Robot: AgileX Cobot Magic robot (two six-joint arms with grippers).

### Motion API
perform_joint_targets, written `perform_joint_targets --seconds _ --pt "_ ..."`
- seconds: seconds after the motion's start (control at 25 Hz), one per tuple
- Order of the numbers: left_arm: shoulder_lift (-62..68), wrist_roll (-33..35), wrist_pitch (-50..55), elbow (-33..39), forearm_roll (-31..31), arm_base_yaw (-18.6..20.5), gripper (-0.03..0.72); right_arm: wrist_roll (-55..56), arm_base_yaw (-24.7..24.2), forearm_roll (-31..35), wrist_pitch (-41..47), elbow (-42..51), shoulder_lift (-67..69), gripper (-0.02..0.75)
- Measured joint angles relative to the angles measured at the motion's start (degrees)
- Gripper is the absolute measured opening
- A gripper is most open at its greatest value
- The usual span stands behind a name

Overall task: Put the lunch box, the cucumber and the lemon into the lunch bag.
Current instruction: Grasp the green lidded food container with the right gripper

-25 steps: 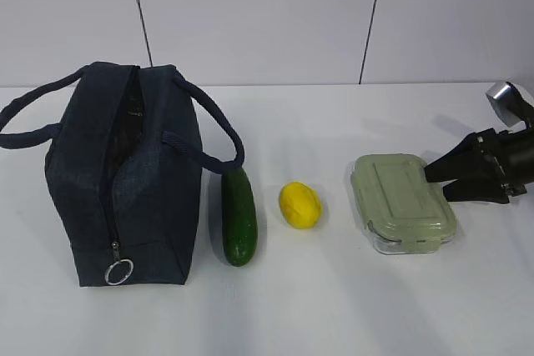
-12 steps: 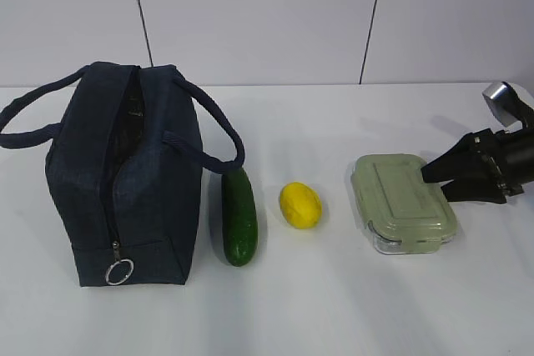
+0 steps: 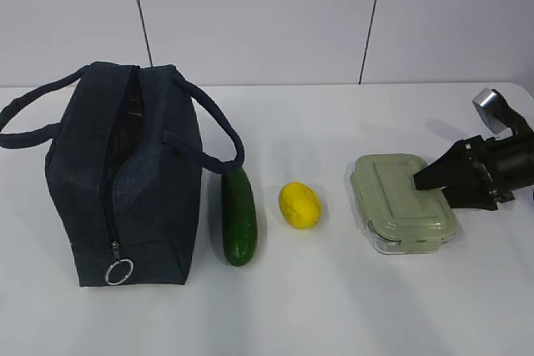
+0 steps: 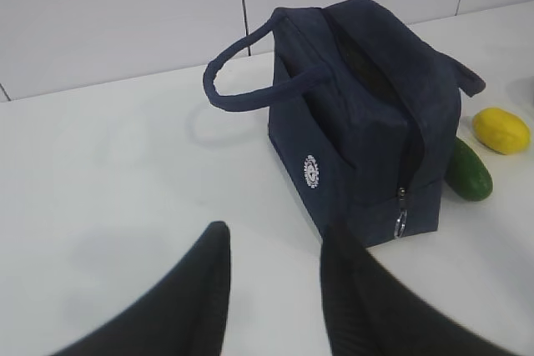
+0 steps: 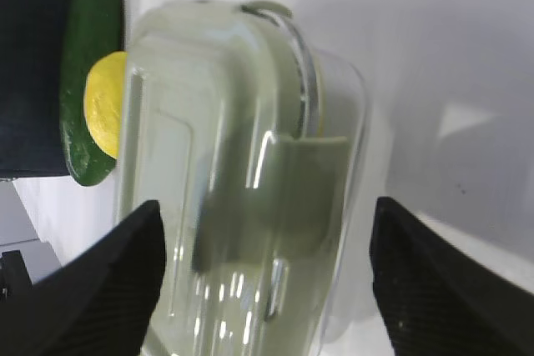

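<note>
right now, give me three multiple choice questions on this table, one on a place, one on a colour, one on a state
1. What lies directly between the cucumber and the box?
A. the lemon
B. the bag
C. a cup

2. What colour is the box's lid?
A. bright red
B. pale green
C. black

3. How does the right tool stand?
A. shut on the lemon
B. open, one finger on each side of the box
C. shut inside the bag

Answers:
1. A, since the exterior view shows the row bag, cucumber, lemon, box from left to right.
2. B, since the lid is pale sage green in both the exterior and right wrist views.
3. B, since the right wrist view shows a dark finger on each side of the box, with space between.
</note>
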Motion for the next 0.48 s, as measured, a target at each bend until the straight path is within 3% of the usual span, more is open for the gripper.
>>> perform_joint_targets --seconds 0.48 --pt "0.00 0.00 0.00 0.00 0.00 0.00 0.264 0.00 1.13 0.41 0.00 0.00 0.66 0.555"
